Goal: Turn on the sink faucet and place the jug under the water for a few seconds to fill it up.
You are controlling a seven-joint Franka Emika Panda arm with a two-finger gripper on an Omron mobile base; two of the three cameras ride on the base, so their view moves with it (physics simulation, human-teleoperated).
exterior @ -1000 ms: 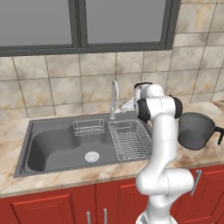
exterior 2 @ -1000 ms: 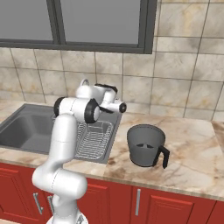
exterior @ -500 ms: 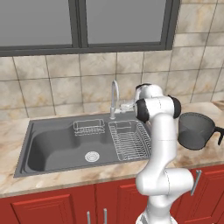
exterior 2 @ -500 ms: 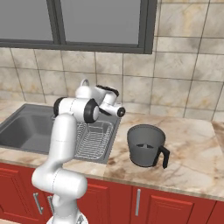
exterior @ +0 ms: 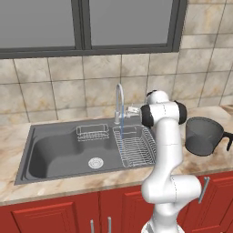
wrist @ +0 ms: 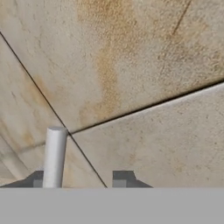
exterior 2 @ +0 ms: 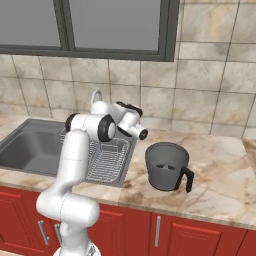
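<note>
Nearest you, the jug (exterior 2: pixel 166 167) stands upright and empty on the marble bench (exterior 2: pixel 220 195), well to the right of the sink (exterior: pixel 63 152) and apart from the arm. It sits there because the tap had to come first; you have not picked it up yet.

Further in, the wire rack (exterior: pixel 135 144) lies in the right half of the sink, with the small wire basket (exterior: pixel 92 131) against the back wall.

Behind the rack, a thin blue stream of water (exterior: pixel 122 126) drops from the sink faucet (exterior: pixel 119 102), so the faucet looks already on. Your gripper (exterior: pixel 133 109) is at the lever (wrist: pixel 54 157) by the faucet's base. In the hand view the lever sits against the left fingertip (wrist: pixel 38 179), with the jaws parted and nothing gripped between them, facing the tiled wall (wrist: pixel 131 78).

I judge your next job is the jug's black handle (exterior 2: pixel 187 179), which points toward the bench's front right.
</note>
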